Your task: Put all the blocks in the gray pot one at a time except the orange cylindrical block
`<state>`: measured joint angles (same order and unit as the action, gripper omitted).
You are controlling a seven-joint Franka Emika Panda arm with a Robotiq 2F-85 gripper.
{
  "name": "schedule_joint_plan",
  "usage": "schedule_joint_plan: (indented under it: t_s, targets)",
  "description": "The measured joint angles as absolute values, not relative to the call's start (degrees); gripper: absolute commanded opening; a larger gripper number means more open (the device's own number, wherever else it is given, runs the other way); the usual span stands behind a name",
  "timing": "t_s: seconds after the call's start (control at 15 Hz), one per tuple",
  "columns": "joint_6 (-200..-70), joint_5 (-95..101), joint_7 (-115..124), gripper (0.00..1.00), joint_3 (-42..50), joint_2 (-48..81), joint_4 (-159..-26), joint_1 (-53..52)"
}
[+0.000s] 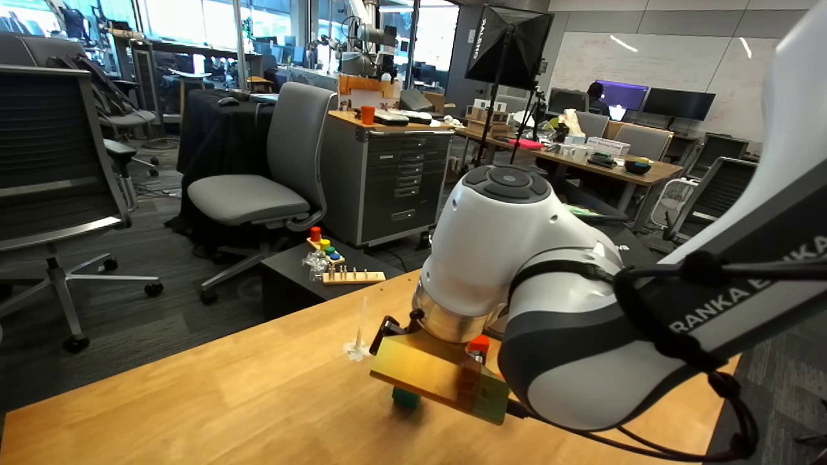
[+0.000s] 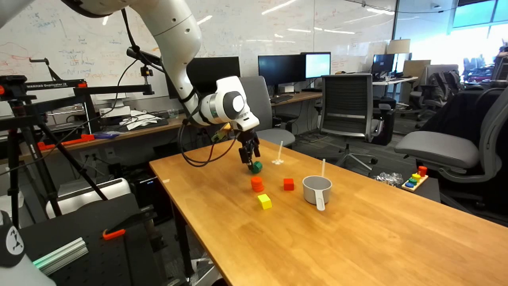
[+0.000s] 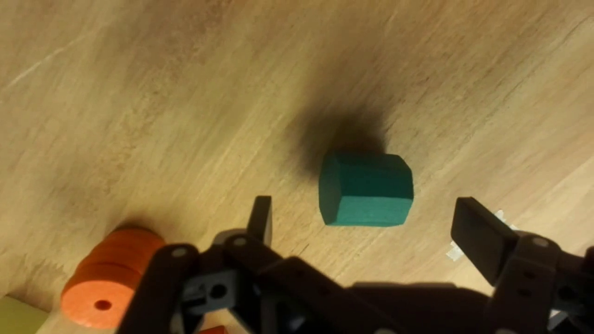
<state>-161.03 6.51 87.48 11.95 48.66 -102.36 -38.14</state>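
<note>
The dark green block (image 3: 371, 204) lies on the table, its faceted sides showing in the wrist view. My gripper (image 3: 364, 204) is over it with wide-spread jaws, one finger on each side and neither touching it. In an exterior view the gripper (image 2: 254, 160) hangs low beside the green block (image 2: 257, 167). The orange cylindrical block (image 2: 257, 184), ringed like stacked discs, stands close by. A yellow block (image 2: 264, 201) and a red block (image 2: 288, 184) rest separately on the tabletop. The gray pot (image 2: 309, 195) sits beyond the red one, handle outward; no block shows inside it.
Two thin pale sticks stand upright on the table: a taped stick (image 2: 280, 151) near the green block and another stick (image 2: 323, 169) right behind the pot. Cables (image 2: 206, 161) loop down from the arm near the table's edge.
</note>
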Motion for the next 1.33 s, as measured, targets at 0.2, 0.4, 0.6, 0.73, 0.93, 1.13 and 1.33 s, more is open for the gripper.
schedule_joint_plan:
  t_s: [0.2, 0.4, 0.6, 0.73, 0.93, 1.13, 1.33]
  targets:
    - [-163.04, 6.48, 86.82, 1.0, 11.9, 49.27, -102.3, -38.13]
    - [-164.4, 6.38, 86.61, 0.66, 11.65, 49.99, -102.29, -38.02]
    - [-165.6, 6.04, 86.41, 0.42, 11.47, 50.55, -102.3, -37.95]
    - [-166.38, 5.74, 86.15, 0.26, 11.4, 50.88, -102.3, -37.9]
    - [-167.21, 5.44, 85.62, 0.2, 11.39, 50.95, -102.19, -37.86]
    - [-167.65, 5.4, 84.83, 0.2, 11.4, 51.0, -102.17, -37.81]
    - [-167.68, 5.4, 83.71, 0.2, 11.54, 50.79, -102.06, -37.8]
